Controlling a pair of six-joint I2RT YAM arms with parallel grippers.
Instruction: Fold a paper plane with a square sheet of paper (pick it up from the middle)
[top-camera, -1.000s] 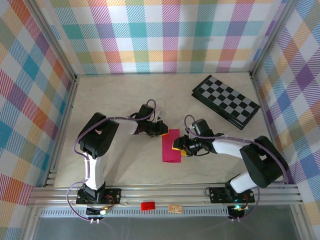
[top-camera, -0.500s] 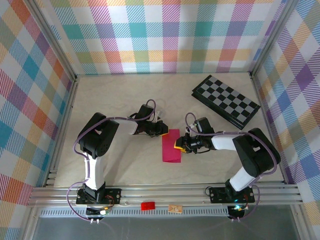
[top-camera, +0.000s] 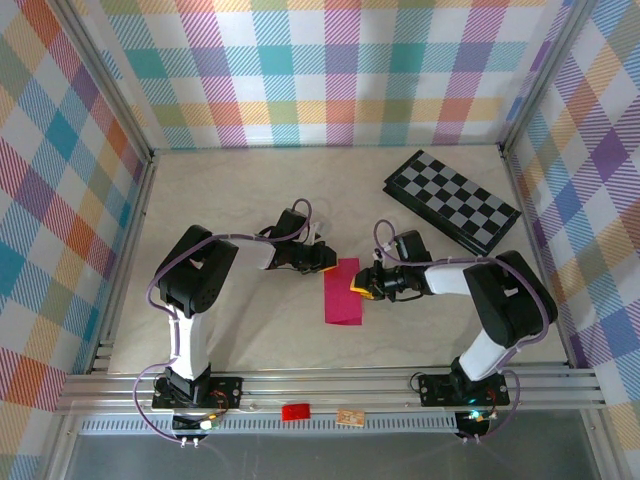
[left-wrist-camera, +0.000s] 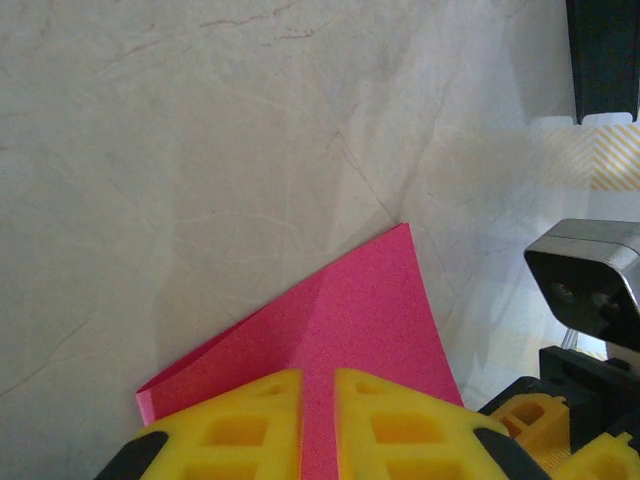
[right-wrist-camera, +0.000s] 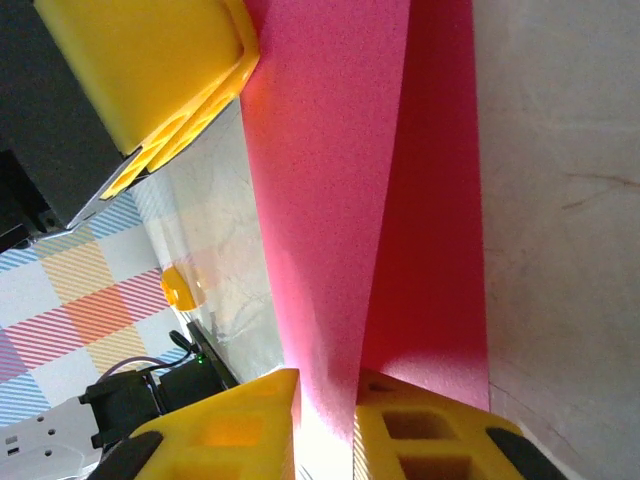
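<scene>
High overview; wrist close-ups sharing paper (left-wrist-camera: 370, 300)

Robot lab test cell: plaid-printed walls (top-camera: 330, 70), aluminium rail frame (top-camera: 330, 381), marble-look tabletop (top-camera: 230, 200).

Bright, even overhead light; the top view is sharp, with short soft shadows. In the wrist views the yellow plastic fingers (left-wrist-camera: 240, 425) blur at the bottom edge, and the folded magenta-pink paper sheet (left-wrist-camera: 370, 320) shades the glossy pale marbled tabletop (left-wrist-camera: 200, 150).
</scene>
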